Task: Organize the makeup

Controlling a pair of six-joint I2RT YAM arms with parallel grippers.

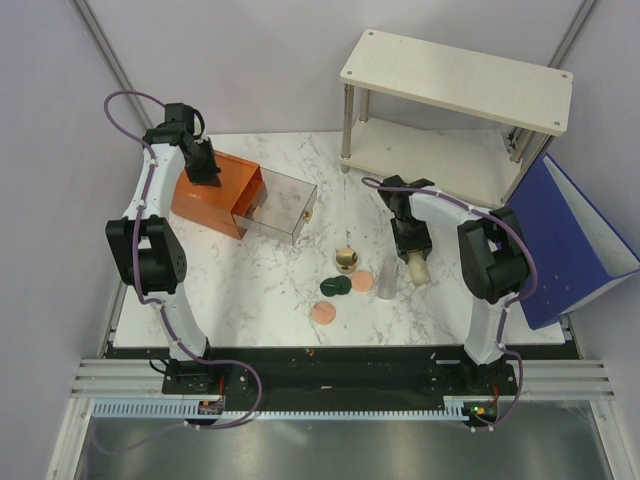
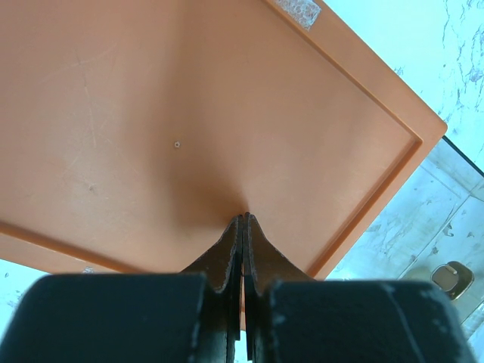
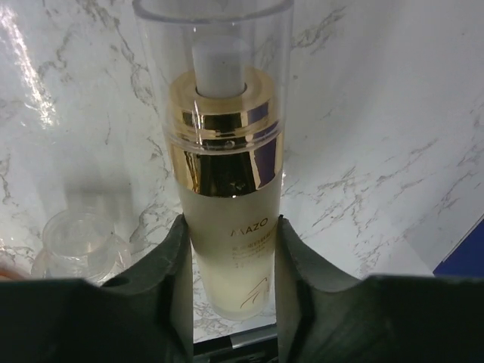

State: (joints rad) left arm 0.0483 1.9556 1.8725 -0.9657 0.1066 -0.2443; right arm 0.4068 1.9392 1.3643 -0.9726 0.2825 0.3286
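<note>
My right gripper (image 1: 410,252) is shut on the cream bottle (image 3: 227,227), gripping its frosted body; its gold collar and clear cap point up towards the wrist. The bottle's base shows in the top view (image 1: 415,268). The clear tube (image 1: 386,280) stands just left of it and also shows in the right wrist view (image 3: 76,242). The gold-lidded jar (image 1: 346,261), the dark green compact (image 1: 335,286) and two peach discs (image 1: 362,282) (image 1: 323,313) lie mid-table. My left gripper (image 2: 243,218) is shut and empty, tips pressed on the lid of the orange box (image 2: 189,113).
The orange box (image 1: 205,195) sits at the back left with its clear drawer (image 1: 280,205) pulled out to the right; the drawer's gold knob (image 2: 451,276) shows. A white two-level shelf (image 1: 455,80) stands at the back right. A blue bin (image 1: 570,240) leans at the right edge.
</note>
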